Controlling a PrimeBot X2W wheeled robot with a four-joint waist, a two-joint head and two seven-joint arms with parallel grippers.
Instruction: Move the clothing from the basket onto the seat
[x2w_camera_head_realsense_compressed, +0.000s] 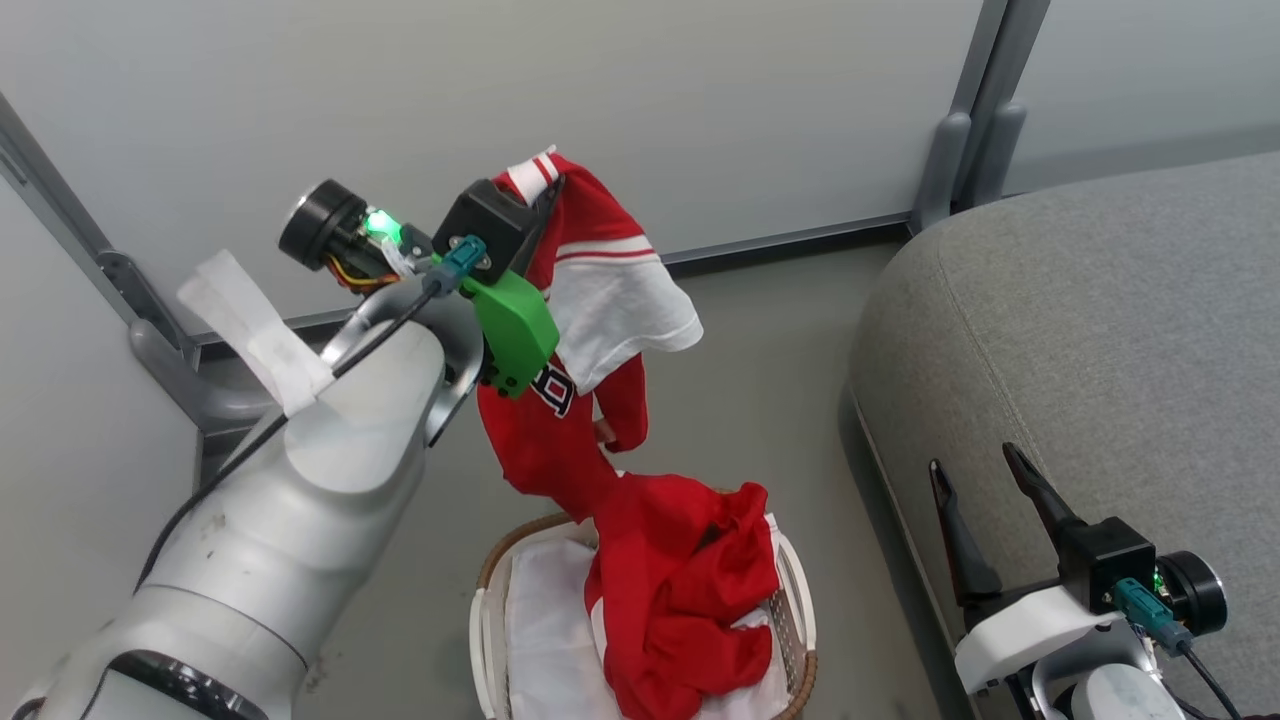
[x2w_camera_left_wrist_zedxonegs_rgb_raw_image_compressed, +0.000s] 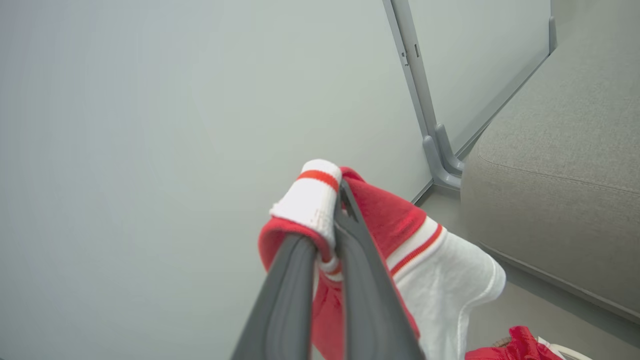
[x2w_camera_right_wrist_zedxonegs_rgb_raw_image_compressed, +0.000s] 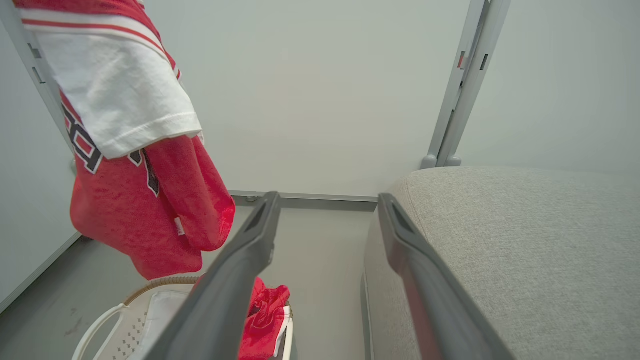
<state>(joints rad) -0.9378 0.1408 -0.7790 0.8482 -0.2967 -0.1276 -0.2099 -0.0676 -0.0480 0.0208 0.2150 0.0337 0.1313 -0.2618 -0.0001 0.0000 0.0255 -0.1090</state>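
My left gripper (x2w_camera_head_realsense_compressed: 545, 195) is shut on the striped trim of the red garment with white sleeves (x2w_camera_head_realsense_compressed: 600, 290), holding it high above the basket (x2w_camera_head_realsense_compressed: 490, 600). The same garment (x2w_camera_left_wrist_zedxonegs_rgb_raw_image_compressed: 400, 235) (x2w_camera_right_wrist_zedxonegs_rgb_raw_image_compressed: 125, 150) hangs down with its dark block letter showing. Its lower end reaches the plain red garment (x2w_camera_head_realsense_compressed: 690, 600), which lies bunched in the basket (x2w_camera_right_wrist_zedxonegs_rgb_raw_image_compressed: 110, 320) over the white liner (x2w_camera_head_realsense_compressed: 550, 620). To the right is the grey seat (x2w_camera_head_realsense_compressed: 1090, 340) (x2w_camera_right_wrist_zedxonegs_rgb_raw_image_compressed: 525, 240) (x2w_camera_left_wrist_zedxonegs_rgb_raw_image_compressed: 565, 200). My right gripper (x2w_camera_head_realsense_compressed: 985, 480) (x2w_camera_right_wrist_zedxonegs_rgb_raw_image_compressed: 327, 210) stands open and empty at the seat's near edge.
Pale partition walls with grey metal posts (x2w_camera_head_realsense_compressed: 965, 130) close off the back and left. A grey floor (x2w_camera_head_realsense_compressed: 770, 420) lies between the basket and the seat. My left forearm (x2w_camera_head_realsense_compressed: 300, 500) reaches across the lower left.
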